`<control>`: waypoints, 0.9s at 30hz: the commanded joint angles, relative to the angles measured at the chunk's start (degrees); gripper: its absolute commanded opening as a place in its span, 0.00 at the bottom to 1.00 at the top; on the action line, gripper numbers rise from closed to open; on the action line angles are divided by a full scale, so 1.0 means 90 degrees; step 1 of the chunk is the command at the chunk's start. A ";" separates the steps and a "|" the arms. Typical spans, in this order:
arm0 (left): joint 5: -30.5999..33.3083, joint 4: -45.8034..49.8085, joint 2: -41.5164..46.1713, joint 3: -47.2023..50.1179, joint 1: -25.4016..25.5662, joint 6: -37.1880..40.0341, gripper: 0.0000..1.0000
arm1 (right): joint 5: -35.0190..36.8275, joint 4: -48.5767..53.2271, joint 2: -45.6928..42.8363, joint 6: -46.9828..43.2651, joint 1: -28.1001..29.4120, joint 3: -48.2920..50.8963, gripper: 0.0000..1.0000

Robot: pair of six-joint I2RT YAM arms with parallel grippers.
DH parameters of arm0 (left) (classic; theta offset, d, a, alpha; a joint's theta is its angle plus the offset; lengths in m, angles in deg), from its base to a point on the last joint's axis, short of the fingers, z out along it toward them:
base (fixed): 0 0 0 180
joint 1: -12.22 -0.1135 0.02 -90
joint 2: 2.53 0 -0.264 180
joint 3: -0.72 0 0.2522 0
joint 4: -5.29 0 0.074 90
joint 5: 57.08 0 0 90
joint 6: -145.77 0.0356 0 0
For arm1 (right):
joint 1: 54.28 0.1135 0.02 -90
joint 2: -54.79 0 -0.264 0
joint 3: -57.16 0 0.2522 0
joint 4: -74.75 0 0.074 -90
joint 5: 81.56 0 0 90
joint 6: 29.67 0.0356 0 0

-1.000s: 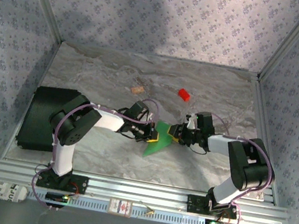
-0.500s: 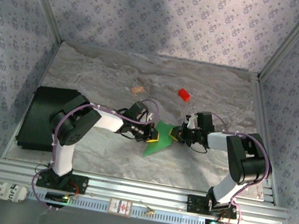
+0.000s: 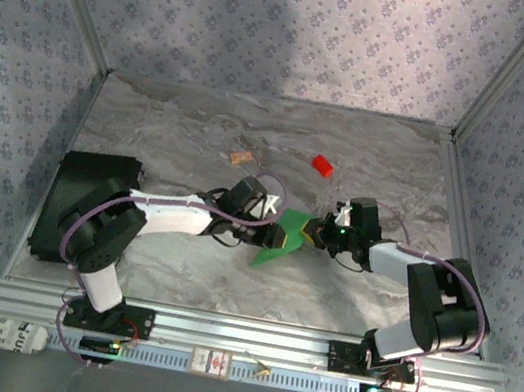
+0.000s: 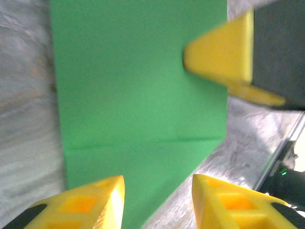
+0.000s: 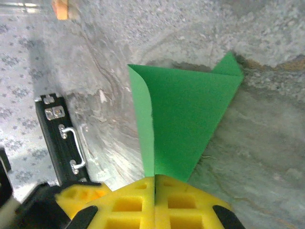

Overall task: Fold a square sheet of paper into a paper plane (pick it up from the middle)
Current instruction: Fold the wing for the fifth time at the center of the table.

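A partly folded green sheet of paper [image 3: 277,244] is seen near the middle of the bench [image 3: 203,125], with one pointed corner directed toward 7 o'clock. Its 3 o'clock edge is pinched by the right end effector [image 5: 155,180], whose yellow fingers are pressed together on it. The left end effector [image 4: 157,186] is placed at the sheet's 9 o'clock side, released, with its fingers parted over the paper. A red block [image 3: 322,166] is found at 1 o'clock of the sheet, a tan piece [image 3: 240,159] at 11 o'clock, and a black case [image 3: 77,209] at 9 o'clock.
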 commanded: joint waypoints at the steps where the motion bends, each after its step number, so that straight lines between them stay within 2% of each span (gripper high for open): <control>1: 0.0925 0.0945 0.0123 -0.0254 0.0434 0.1009 0.43 | 0.0256 0.0011 -0.0210 0.0420 0.0072 0.0032 0.02; 14: 0.3807 0.1798 -0.0125 -0.0751 0.1683 0.2177 0.48 | 0.0322 0.0154 -0.0293 0.0468 0.0155 -0.0084 0.03; 20: 0.4278 0.1968 -0.0363 -0.0921 0.1877 0.2522 0.46 | 0.0335 0.0136 -0.0315 0.0498 0.0165 -0.0068 0.03; 27: 0.4299 0.1999 -0.0522 -0.0964 0.1903 0.2574 0.41 | 0.0346 0.0137 -0.0330 0.0508 0.0154 -0.0068 0.04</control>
